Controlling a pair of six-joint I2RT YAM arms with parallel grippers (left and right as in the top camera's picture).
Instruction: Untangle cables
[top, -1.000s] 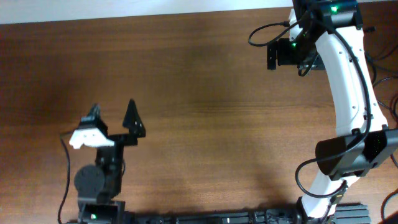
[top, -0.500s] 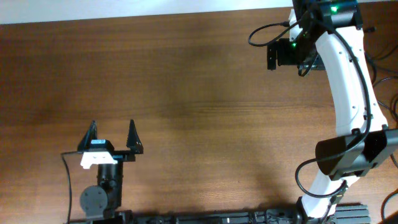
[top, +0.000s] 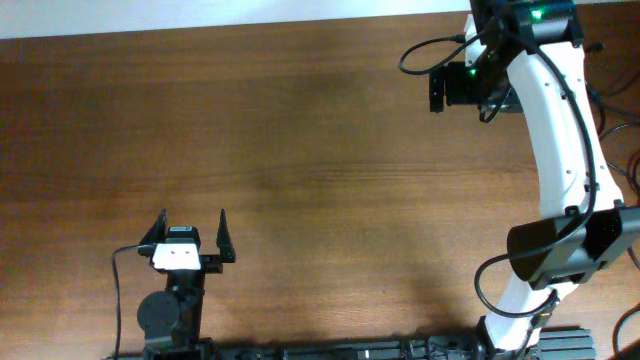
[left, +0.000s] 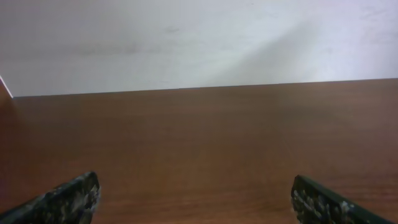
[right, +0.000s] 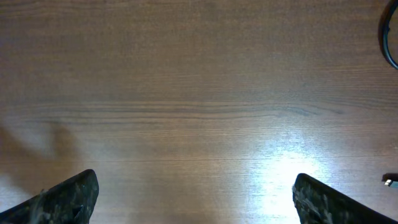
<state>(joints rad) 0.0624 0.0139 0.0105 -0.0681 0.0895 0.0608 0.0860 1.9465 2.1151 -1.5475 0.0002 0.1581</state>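
Note:
Only bits of the cables show. In the right wrist view a thin black cord (right: 391, 43) curves off the right edge, and a small plug end (right: 388, 180) lies lower down on the same edge. Thin black cords (top: 622, 128) also trail at the table's right edge in the overhead view. My left gripper (top: 189, 236) is open and empty near the front left, far from them. In its wrist view the left gripper (left: 195, 182) has only bare wood between its fingers. My right gripper (right: 194, 179) is open and empty above bare wood at the far right.
The brown wooden table (top: 320, 150) fills the view, with a white wall (left: 199, 37) behind its far edge. My right arm (top: 560, 130) stretches along the right side to the back. A black base rail (top: 380, 350) runs along the front edge.
My left arm has pulled back toward the front edge and turned to face straight away, its gripper still open. The right arm has not moved.

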